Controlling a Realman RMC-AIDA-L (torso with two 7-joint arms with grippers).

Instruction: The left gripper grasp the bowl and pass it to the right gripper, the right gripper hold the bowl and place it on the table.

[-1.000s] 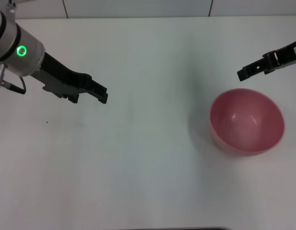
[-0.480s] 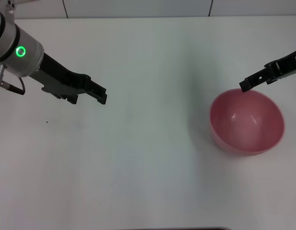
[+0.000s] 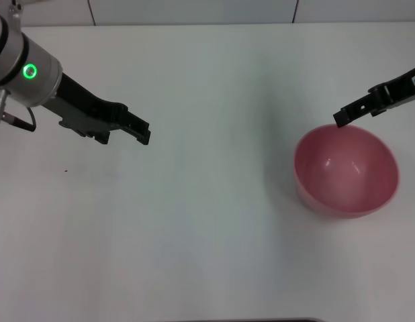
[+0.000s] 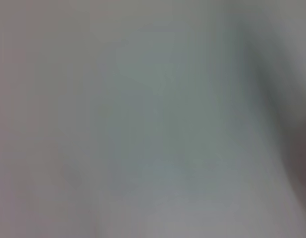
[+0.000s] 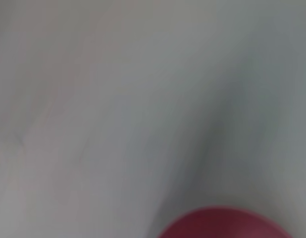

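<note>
White matte table (image 3: 207, 235) fills the frame, wall edge along the top. Upper left: black two-finger left gripper (image 3: 144, 133) on the green-ringed arm hovers empty, unchanged from a second ago, jaws wide open, well apart from the work. Right of centre: round pink-red plastic bowl (image 3: 346, 170) sits upright on the table, unmoved. Upper right: slim black right gripper (image 3: 341, 119) has shifted sideways to above the bowl's far rim; cannot tell its opening. No placement seen. Wide bare table between arms; bowl near the right edge.
</note>
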